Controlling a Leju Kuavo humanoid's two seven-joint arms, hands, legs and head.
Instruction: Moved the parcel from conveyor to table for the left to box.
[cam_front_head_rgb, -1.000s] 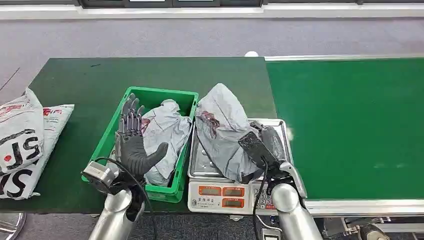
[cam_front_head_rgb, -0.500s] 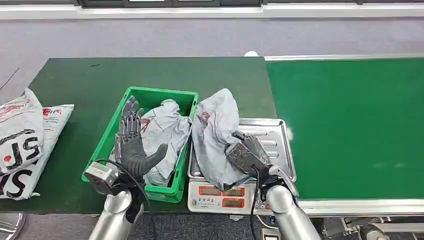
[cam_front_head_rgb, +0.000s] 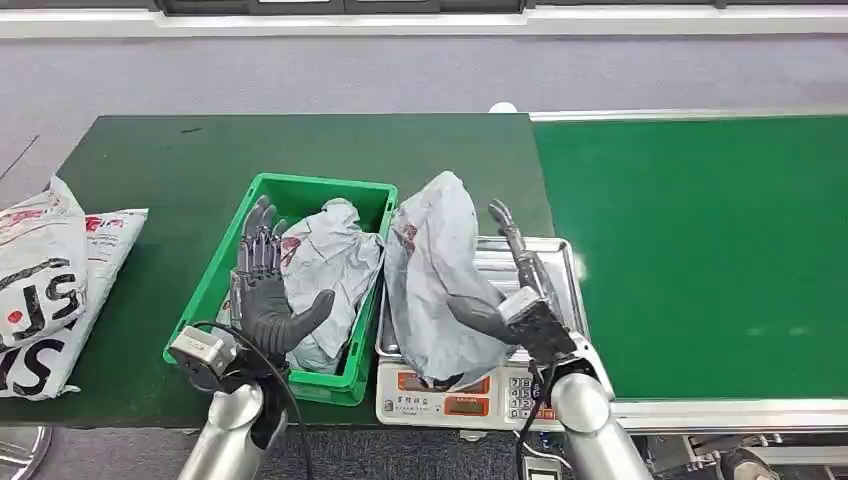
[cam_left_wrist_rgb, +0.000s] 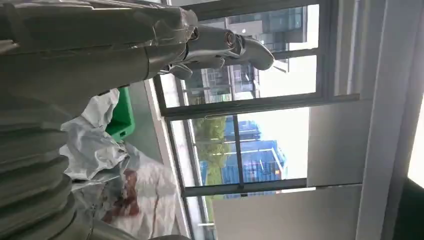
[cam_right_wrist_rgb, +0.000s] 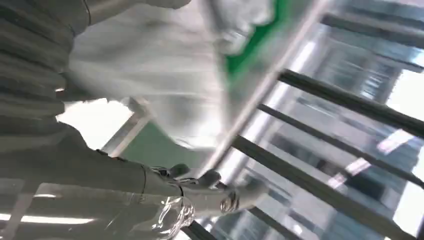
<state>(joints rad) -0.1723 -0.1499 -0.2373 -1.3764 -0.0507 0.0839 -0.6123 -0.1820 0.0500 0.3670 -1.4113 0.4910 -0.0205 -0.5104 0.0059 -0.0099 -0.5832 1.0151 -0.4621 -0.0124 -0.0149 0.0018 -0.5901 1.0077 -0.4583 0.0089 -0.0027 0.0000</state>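
**Grey parcel upright on the scale, both hands open**

The grey poly-bag parcel (cam_front_head_rgb: 437, 275) stands crumpled on the steel pan of the weighing scale (cam_front_head_rgb: 480, 385), leaning toward the green crate (cam_front_head_rgb: 225, 275) at its nine o'clock. The right hand (cam_front_head_rgb: 515, 300) sits at the parcel's four o'clock with its fingers stretched straight and spread wide; its thumb lies against the bag's lower side, but nothing is clasped. The right wrist view is blurred, showing pale bag plastic and a strip of green.

The left hand (cam_front_head_rgb: 265, 290) stands upright over the crate's near-left part, palm turned toward the parcel, fingers extended and thumb out, holding nothing. Inside the crate lies another crumpled grey bag (cam_front_head_rgb: 325, 265) with a reddish-brown print; the left wrist view shows the same bag (cam_left_wrist_rgb: 115, 200) against the crate's green wall.

The crate rests on a dark green table (cam_front_head_rgb: 150, 180). At the table's nine o'clock edge lie white printed sacks (cam_front_head_rgb: 45, 290) with black and red lettering. At the scale's three o'clock runs the brighter green conveyor belt (cam_front_head_rgb: 700, 250) with a silver rim. Beyond is grey floor (cam_front_head_rgb: 400, 75); the left wrist view shows tall windows (cam_left_wrist_rgb: 240, 145) with buildings outside.
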